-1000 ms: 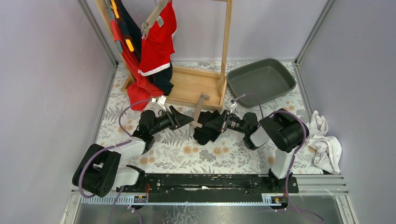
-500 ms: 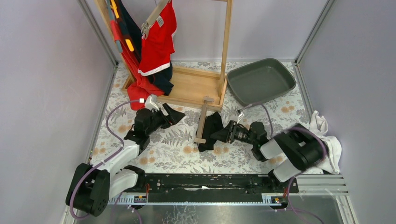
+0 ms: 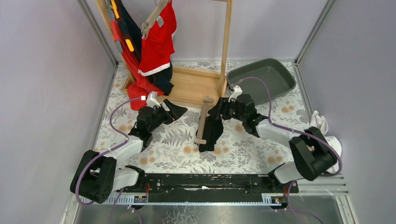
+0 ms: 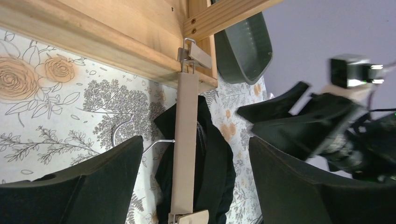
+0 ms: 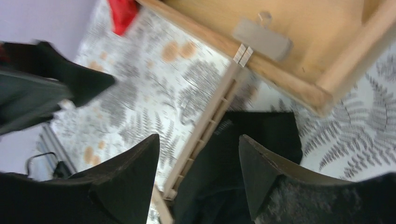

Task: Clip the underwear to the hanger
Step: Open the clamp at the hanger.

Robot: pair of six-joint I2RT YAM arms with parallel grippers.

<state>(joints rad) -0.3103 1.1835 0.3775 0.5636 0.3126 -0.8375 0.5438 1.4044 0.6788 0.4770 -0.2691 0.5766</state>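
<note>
Jaws: left jaws and right jaws both wide and empty, flanking the wooden clip hanger (image 3: 203, 120), which lies flat on the counter (image 3: 247, 150). The black underwear (image 3: 215, 133) is bunched alongside. Risks: the unheld hanger skids when pressed; its far clip is crowded by the rack base (image 3: 191, 85); the cloth misses the clip.

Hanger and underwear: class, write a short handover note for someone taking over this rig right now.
Left gripper: open, empty, left of the hanger.
Right gripper: open, empty, over the black underwear.
The hanger lies flat on the table. Its far clip rests on the wooden rack base and holds nothing. The underwear lies beside the bar, on the right arm's side.
Done: unclear whether the near clip grips.
Left: clip the far end.
</note>
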